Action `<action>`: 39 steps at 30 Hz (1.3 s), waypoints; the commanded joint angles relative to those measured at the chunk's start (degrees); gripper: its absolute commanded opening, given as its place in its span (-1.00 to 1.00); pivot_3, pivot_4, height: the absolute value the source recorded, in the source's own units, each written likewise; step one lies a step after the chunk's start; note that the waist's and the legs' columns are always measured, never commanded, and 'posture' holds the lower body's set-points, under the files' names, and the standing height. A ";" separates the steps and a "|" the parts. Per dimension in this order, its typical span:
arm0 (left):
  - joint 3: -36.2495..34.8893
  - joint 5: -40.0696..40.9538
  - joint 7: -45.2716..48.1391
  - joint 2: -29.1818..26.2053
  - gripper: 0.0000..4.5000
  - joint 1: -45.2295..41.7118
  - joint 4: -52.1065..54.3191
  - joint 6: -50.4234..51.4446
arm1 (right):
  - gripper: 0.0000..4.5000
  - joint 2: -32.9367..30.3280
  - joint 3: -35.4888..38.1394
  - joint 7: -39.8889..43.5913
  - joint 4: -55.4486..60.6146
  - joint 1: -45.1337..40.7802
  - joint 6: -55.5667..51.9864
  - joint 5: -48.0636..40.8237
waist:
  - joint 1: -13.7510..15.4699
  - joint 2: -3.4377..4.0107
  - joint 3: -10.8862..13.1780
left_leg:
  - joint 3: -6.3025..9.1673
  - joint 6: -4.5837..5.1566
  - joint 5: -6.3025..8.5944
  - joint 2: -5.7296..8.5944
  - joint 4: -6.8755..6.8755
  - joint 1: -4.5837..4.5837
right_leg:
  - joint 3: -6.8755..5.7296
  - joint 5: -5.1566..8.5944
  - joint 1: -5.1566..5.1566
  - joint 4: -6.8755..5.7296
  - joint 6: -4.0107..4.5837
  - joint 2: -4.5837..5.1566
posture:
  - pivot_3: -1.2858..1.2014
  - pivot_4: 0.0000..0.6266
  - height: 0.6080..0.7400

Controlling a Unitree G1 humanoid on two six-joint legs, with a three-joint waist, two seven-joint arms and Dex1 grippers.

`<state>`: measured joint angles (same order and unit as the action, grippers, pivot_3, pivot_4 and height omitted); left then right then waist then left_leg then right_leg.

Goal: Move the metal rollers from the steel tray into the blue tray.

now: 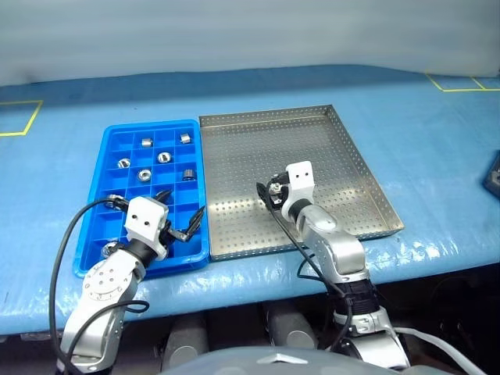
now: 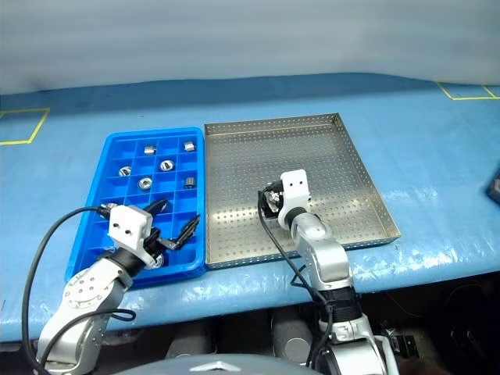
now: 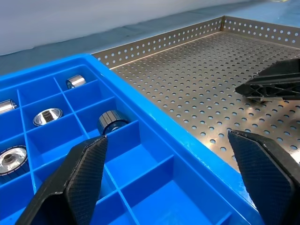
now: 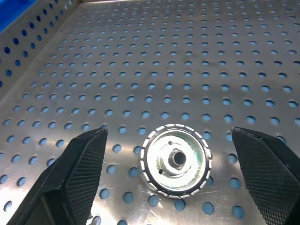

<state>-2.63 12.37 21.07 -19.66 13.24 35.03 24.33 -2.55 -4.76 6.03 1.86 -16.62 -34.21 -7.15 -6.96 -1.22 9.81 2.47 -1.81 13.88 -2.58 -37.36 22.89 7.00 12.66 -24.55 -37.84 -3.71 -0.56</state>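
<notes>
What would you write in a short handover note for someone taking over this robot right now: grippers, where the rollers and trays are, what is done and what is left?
Left gripper: open, holding nothing, over the near end of the blue tray.
Right gripper: open, low over the steel tray, with one metal roller lying on the perforated floor between its fingers, not yet gripped.
Done: at least six rollers already sit in separate compartments at the blue tray's far end.
Left: close on the roller in the steel tray, carry it across to a free blue compartment and release. I can see no other roller in the steel tray.
</notes>
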 commanded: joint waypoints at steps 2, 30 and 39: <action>-0.12 0.29 -0.44 0.24 1.00 0.25 2.86 -1.29 | 0.73 -0.03 0.61 -0.29 -1.12 0.04 1.95 0.84 | -0.05 0.01 0.00 | 0.00 0.00 0.00 0.00 0.01 0.00 | 0.00 0.00 0.00 0.00 0.00 0.00 | 0.01 -0.52 1.00; -1.98 -0.59 -4.34 2.26 1.00 7.19 6.87 -2.95 | -0.18 1.68 -15.91 15.61 5.25 -16.86 -5.98 -0.60 | 2.62 0.03 0.02 | 0.06 0.00 0.00 -0.03 0.20 -0.01 | -0.07 0.02 -0.07 0.02 0.02 -0.02 | 0.13 -0.52 1.00; -4.36 -1.21 -7.24 4.51 1.00 14.91 10.84 -4.80 | -0.18 5.82 -20.52 18.87 -3.39 -18.70 -2.92 0.63 | 5.68 0.04 0.03 | 0.05 0.00 0.00 -0.04 0.22 -0.01 | -0.13 0.12 -0.09 0.04 0.20 0.00 | 0.22 -0.52 1.00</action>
<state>-6.20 11.44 14.37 -15.60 27.92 42.75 21.10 2.55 -24.96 24.14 -2.30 -34.18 -38.94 -6.69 -1.28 -1.18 9.84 2.54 -1.82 13.88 -2.62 -37.13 22.88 6.86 12.81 -24.66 -37.80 -3.48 -0.56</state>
